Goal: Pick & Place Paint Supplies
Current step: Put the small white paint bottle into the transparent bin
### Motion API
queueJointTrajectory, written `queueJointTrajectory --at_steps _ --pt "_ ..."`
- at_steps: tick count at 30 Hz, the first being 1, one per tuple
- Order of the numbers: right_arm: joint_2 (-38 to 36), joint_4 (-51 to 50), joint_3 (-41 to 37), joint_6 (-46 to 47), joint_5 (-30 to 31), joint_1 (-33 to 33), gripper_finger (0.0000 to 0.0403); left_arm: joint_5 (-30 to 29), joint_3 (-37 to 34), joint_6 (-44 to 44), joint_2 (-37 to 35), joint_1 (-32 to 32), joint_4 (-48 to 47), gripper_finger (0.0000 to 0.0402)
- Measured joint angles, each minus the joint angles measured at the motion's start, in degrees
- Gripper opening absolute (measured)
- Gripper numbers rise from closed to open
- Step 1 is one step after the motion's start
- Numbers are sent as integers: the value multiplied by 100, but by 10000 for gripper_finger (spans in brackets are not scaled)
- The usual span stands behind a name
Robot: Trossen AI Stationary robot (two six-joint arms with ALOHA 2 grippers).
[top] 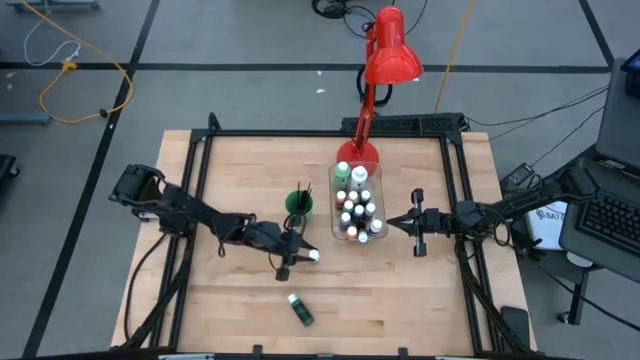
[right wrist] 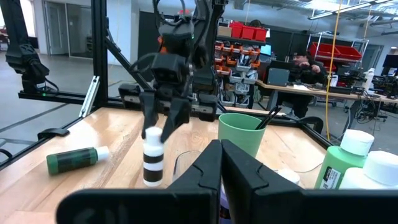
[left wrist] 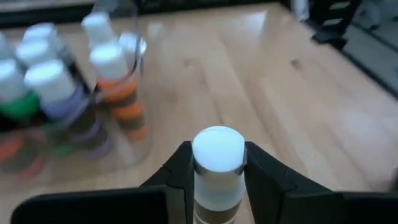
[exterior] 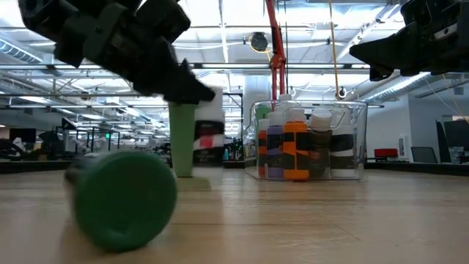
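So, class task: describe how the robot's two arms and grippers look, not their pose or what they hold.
Both arms are dark, near-black jointed links with bundled cables running along them. The left gripper and right gripper each end in two flat, tapering black fingers. No markings are legible.

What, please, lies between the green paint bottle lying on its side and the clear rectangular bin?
In the high view, the left gripper, closed on an upright white-capped bottle, sits between the lying green bottle and the clear bin; otherwise bare wood.
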Motion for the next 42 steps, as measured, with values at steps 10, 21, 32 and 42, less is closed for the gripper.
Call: queueJointTrajectory --at_steps 10,21,32,42 --pt "-1 -1 -2 0 0 1 4 1546 1570 570 -76 687 -1031 92" --pt "1 -101 -1 -131 0 1 4 899 2154 864 -6 1360 -1773 92" --pt "11 -34 -2 -131 1 0 4 935 2008 857 498 1419 -1812 92" --pt "29 -84 0 -131 1 -2 4 980 2038 543 1206 1551 -1223 92"
